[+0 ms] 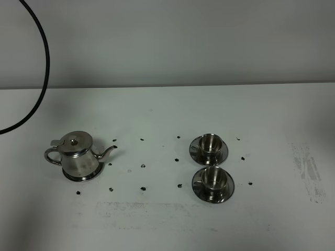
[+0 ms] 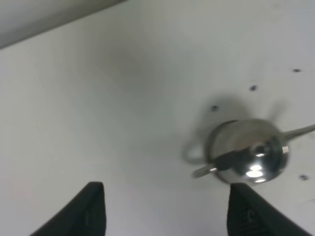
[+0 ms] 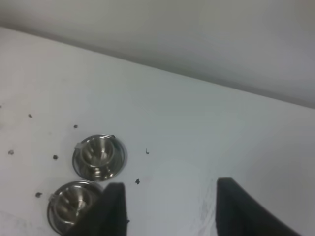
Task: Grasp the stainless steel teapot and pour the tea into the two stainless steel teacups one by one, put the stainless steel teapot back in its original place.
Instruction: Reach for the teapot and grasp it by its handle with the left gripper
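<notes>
The stainless steel teapot (image 1: 77,156) stands upright on the left of the white table, lid on, spout pointing right toward the cups. The two stainless steel teacups sit on saucers right of centre: the far teacup (image 1: 209,145) and the near teacup (image 1: 213,179). Neither arm shows in the exterior high view. In the left wrist view the teapot (image 2: 248,153) lies ahead of my left gripper (image 2: 165,209), whose black fingers stand wide apart, holding nothing. In the right wrist view both teacups (image 3: 99,155) (image 3: 74,203) sit beside my right gripper (image 3: 170,206), open and empty.
A black cable (image 1: 39,68) curves down over the back left of the table. Small black marks (image 1: 142,166) dot the table (image 1: 157,110) between teapot and cups. A scuffed patch (image 1: 309,170) lies at the right. A grey wall rises behind the far edge.
</notes>
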Available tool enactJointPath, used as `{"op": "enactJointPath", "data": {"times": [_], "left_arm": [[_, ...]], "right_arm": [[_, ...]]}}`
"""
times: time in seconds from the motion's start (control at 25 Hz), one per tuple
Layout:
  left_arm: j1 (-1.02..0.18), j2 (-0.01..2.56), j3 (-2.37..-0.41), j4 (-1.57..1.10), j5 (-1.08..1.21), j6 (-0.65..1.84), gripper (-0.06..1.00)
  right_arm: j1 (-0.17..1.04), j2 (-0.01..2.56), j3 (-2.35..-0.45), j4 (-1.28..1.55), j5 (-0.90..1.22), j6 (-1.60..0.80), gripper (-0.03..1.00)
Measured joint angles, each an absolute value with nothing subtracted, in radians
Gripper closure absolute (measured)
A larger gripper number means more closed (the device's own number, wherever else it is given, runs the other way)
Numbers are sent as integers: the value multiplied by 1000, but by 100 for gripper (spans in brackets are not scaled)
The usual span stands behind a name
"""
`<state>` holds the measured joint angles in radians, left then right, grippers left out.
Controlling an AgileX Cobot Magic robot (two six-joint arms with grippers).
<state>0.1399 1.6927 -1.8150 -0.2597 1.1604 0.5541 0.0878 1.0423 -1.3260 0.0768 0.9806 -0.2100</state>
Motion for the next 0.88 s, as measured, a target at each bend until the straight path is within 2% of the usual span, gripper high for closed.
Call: {"op": "enactJointPath", "data": {"times": [0.24,0.6,0.88], "left_arm": [[139,1695,-1813,-161,1142,567,40],[136,1859,-1813,-102,1129,644,40],[94,1973,-1813,-120,1072,774,40]], "right_arm": [[88,722,-1071,75,949,-155,57],[88,239,-793,75,1078,-79,57],[88,65,-643,61,1101,-21,57]]}}
